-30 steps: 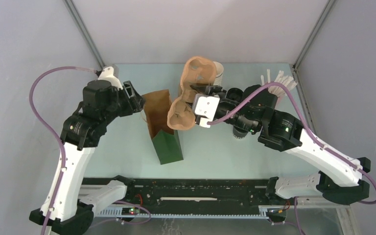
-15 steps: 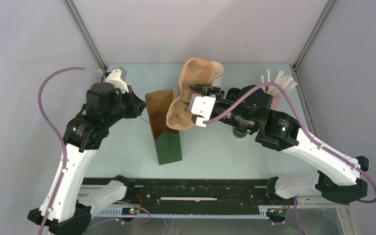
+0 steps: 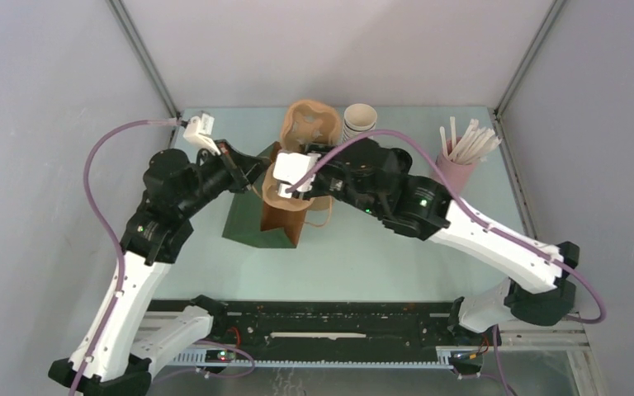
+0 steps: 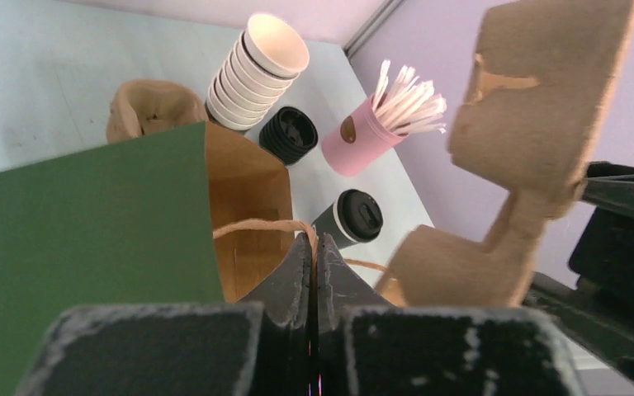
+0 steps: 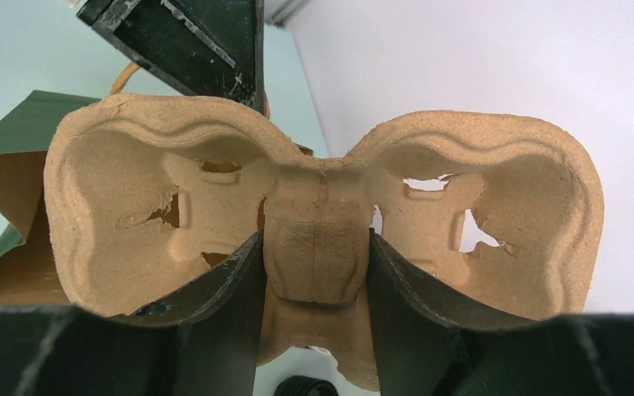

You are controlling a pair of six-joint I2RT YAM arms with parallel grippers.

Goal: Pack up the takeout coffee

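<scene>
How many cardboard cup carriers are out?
2. One carrier in the right gripper at the green bag; the other on the table behind it, beside the cup stack. Nested ones may be hidden.

Takeout coffee [image 4: 353,219]: small dark cup, black lid on, upright.

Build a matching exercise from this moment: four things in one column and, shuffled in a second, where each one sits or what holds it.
Things
1. twine bag handle
2. pulp cup carrier
3. takeout coffee
4. white sticks

Places
a. standing in the pink cup
b. pinched in the shut left gripper
c. clamped at its middle by the right gripper
d. upright on the table, held by neither gripper

Pairs: 1-b, 2-c, 3-d, 4-a
</scene>
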